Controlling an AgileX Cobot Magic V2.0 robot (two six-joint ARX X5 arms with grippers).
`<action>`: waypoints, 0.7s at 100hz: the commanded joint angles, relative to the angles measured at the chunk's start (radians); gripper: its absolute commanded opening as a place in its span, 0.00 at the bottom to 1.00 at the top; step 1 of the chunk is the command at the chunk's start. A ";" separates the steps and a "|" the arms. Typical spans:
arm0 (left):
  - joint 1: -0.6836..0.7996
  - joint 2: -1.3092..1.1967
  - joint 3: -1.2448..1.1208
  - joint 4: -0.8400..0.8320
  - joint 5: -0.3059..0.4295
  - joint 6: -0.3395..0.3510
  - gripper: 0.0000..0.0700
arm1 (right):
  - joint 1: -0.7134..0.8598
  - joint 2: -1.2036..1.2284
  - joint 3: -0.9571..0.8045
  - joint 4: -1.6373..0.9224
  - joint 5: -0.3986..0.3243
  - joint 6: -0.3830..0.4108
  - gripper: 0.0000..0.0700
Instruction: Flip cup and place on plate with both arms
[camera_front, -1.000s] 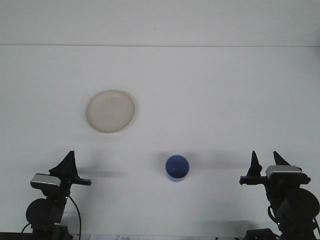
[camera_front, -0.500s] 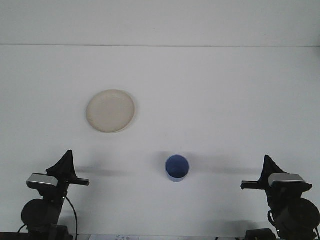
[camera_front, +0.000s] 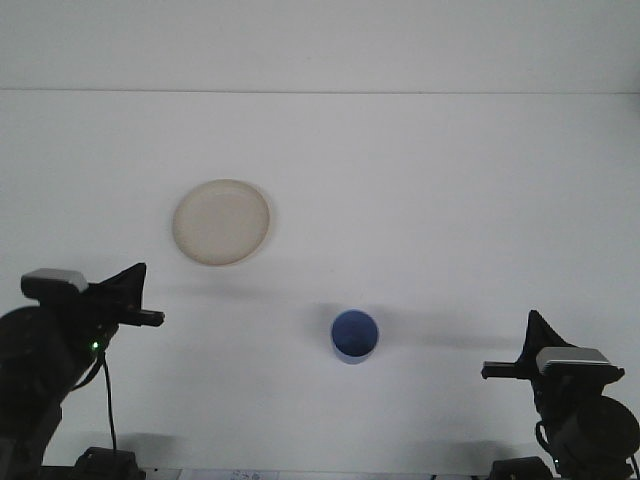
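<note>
A small blue cup (camera_front: 354, 335) stands on the white table, front of centre; from above I cannot tell whether its mouth faces up or down. A round cream plate (camera_front: 221, 222) lies further back and to the left, with nothing on it. My left gripper (camera_front: 138, 283) is raised at the left edge, in front of the plate and well left of the cup, its fingers together as one dark wedge. Well above the table at the front right, my right gripper (camera_front: 537, 328) hovers far to the right of the cup, shut and holding nothing.
The white table (camera_front: 430, 200) runs back to a pale wall. The left arm's dark body (camera_front: 35, 370) fills the lower left corner and the right arm's base (camera_front: 585, 420) the lower right. A cable hangs under the left arm.
The left arm has lifted and swung left, so it looms larger in the corner. The right gripper's two spread fingers of a second ago have come together. Cup and plate have not moved.
</note>
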 joint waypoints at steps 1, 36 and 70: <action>-0.005 0.090 0.081 -0.072 0.014 0.060 0.02 | 0.000 0.001 0.006 0.013 0.003 0.010 0.00; -0.026 0.291 0.185 -0.172 0.014 0.143 0.04 | 0.000 0.001 0.006 0.013 0.003 0.010 0.00; -0.034 0.303 0.185 -0.153 0.053 0.077 0.83 | 0.000 0.001 0.006 0.013 0.003 0.010 0.00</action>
